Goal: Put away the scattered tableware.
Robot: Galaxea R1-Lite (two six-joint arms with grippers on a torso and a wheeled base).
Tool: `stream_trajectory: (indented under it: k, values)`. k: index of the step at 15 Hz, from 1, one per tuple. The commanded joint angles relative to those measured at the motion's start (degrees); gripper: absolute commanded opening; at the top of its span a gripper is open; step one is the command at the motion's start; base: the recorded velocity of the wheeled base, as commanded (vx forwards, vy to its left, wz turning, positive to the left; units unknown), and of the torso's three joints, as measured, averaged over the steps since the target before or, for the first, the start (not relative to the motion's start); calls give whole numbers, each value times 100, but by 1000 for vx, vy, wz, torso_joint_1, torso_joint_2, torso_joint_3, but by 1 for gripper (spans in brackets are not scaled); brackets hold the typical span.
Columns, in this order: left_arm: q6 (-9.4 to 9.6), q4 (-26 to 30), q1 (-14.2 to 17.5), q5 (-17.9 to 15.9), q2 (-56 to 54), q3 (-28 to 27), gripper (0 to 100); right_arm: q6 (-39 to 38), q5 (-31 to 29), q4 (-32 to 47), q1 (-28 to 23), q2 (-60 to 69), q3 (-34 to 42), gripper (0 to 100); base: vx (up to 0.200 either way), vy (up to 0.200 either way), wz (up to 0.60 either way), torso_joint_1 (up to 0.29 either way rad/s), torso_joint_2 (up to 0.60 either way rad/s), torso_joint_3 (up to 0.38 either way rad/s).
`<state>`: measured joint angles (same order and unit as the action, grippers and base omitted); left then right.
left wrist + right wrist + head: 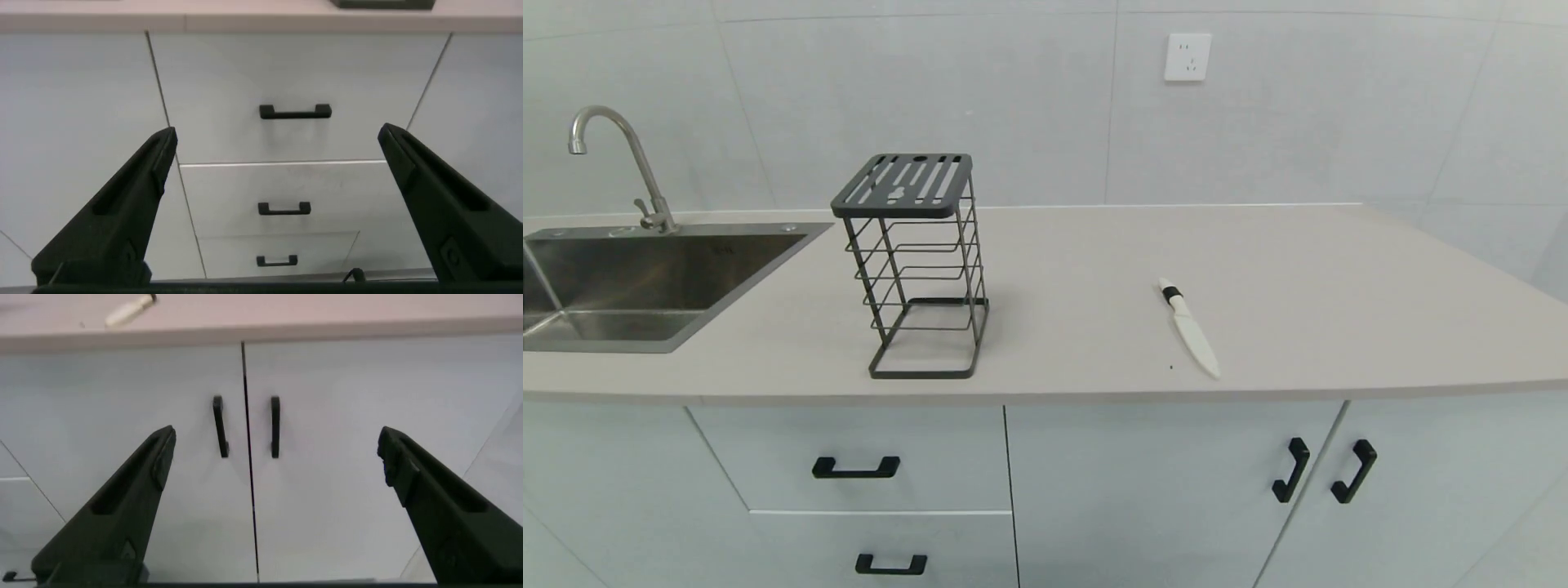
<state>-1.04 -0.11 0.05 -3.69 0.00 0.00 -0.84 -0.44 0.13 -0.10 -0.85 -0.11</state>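
Note:
A white knife with a black band on its handle (1188,327) lies flat on the countertop (1258,269), right of centre, its blade tip toward the front edge. Its tip also peeks in as the white knife (129,308) in the right wrist view. A dark wire rack with a slotted top (916,261) stands upright on the counter left of the knife. My left gripper (278,143) is open, raised above counter height in front of the drawers. My right gripper (276,441) is open too, raised before the cabinet doors, higher than the knife.
A steel sink (629,286) with a curved tap (621,163) takes up the counter's left end. Drawers with black handles (856,467) sit under the rack, double doors (1327,469) under the knife. A tiled wall with a socket (1187,56) backs the counter.

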Motion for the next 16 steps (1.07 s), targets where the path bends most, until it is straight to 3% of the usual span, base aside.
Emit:
stream_trajectory:
  k: [1,3,8,16]
  values:
    - [-19,2,4,0,9,0,100,-4,0,4,1,-3,2,100,0,0,0,408,-486,-222]
    - [-72,2,4,0,9,0,100,5,0,4,1,-3,2,100,0,0,0,293,-222,-146]
    - [-72,2,4,0,9,0,100,-4,0,4,1,-3,2,100,0,0,0,55,-79,-27]
    - [-81,2,4,18,9,0,100,5,0,4,1,-3,2,100,0,0,0,245,-470,-224]
